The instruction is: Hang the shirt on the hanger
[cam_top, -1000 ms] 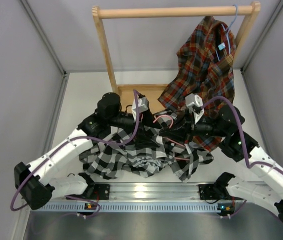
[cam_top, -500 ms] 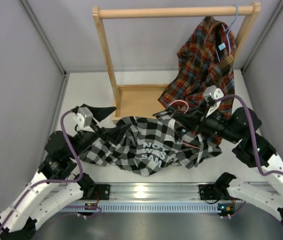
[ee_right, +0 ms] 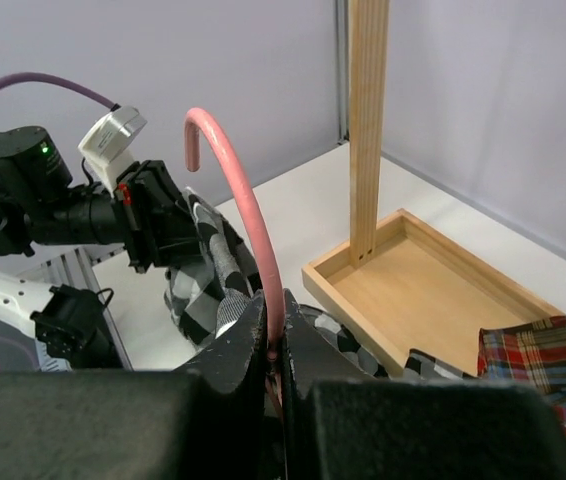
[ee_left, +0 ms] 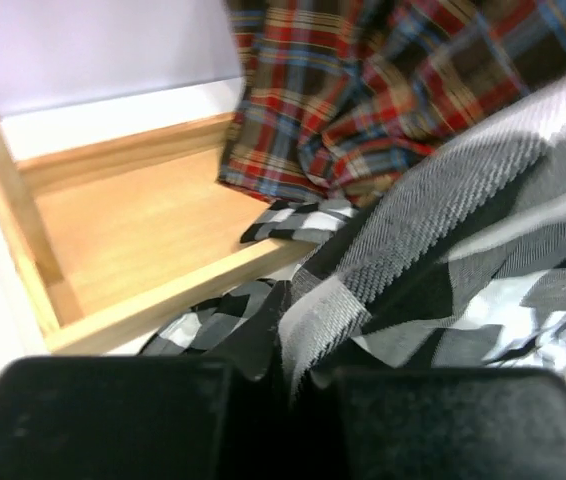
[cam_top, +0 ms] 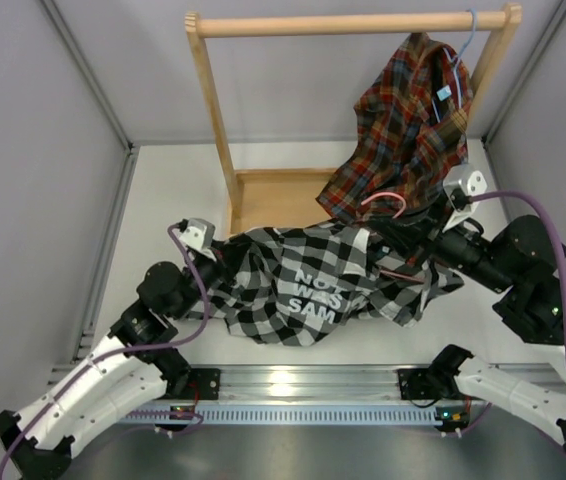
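The black-and-white checked shirt (cam_top: 313, 290) lies spread across the table's middle, its white lettering facing up. My left gripper (cam_top: 221, 262) is shut on the shirt's left edge; the left wrist view shows a fold of checked fabric (ee_left: 443, 250) pinched in the left gripper (ee_left: 298, 375). My right gripper (cam_top: 410, 237) is shut on the pink hanger (cam_top: 383, 202) just below its hook, at the shirt's right side. In the right wrist view the hanger (ee_right: 246, 195) rises from the shut right gripper (ee_right: 275, 340), with the shirt (ee_right: 203, 270) beyond it. The hanger's lower wire is mostly hidden in the fabric.
A wooden rack (cam_top: 213, 110) with a tray base (cam_top: 273, 195) stands at the back. A red plaid shirt (cam_top: 408, 130) hangs from its rail on a light blue hanger (cam_top: 463, 55), reaching down near my right gripper. Grey walls close in both sides.
My left arm swung out from the centre to the left, came in to the shirt's left edge and shut on it. The right gripper carried the hanger rightward. The shirt spread out, lettering showing.
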### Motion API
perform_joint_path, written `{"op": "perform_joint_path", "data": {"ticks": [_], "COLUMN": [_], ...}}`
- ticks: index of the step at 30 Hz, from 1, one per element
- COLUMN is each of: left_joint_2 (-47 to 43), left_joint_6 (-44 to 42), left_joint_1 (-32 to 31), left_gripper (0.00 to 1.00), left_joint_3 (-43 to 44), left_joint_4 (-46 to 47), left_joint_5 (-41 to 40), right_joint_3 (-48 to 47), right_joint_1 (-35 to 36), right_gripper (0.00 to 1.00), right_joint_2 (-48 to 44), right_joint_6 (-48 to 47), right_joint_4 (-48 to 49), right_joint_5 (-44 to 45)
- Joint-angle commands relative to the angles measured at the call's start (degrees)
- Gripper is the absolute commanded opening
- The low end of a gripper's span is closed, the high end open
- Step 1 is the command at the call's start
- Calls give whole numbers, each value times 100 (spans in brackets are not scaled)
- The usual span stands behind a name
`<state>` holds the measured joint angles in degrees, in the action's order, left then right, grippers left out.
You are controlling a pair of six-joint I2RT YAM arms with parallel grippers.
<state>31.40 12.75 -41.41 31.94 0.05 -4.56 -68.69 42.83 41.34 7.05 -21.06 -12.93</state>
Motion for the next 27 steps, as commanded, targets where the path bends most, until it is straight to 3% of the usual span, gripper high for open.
{"op": "perform_joint_path", "data": {"ticks": [1,2,6,8,15,20,25,26,27], "left_joint_2": [269,349,884,1122,1833,2046,2072,2090,2055], "left_joint_6": [200,288,702,720,1281,1695,1634,1477,1363], "left_joint_1": [10,10,27,36,343,906,1100,1100,1108], "left_gripper": [0,0,0,0,0,0,0,5,18], "left_joint_3": [224,277,706,839,1077,1200,1270,1375,1402], "left_joint_4": [312,215,-409,-532,-655,-858,-832,-814,-744], "left_joint_5": [-1122,-1944,-3417,-3473,-2841,-2156,-1567,-1113,-804], "right_joint_3": [-216,-198,-14,48,189,294,347,330,329], "right_joint_1": [-47,-47,-47,-47,-47,-47,-46,-47,-47], "right_gripper": [0,0,0,0,0,0,0,0,0], "right_joint_2": [-91,-152,-381,-521,-706,-856,-812,-777,-751], "right_joint_6": [-19,-28,-19,16,33,33,51,51,60], "right_joint_4": [102,111,163,216,269,269,286,287,278], "right_joint_5": [80,141,326,326,563,800,792,740,704]}}
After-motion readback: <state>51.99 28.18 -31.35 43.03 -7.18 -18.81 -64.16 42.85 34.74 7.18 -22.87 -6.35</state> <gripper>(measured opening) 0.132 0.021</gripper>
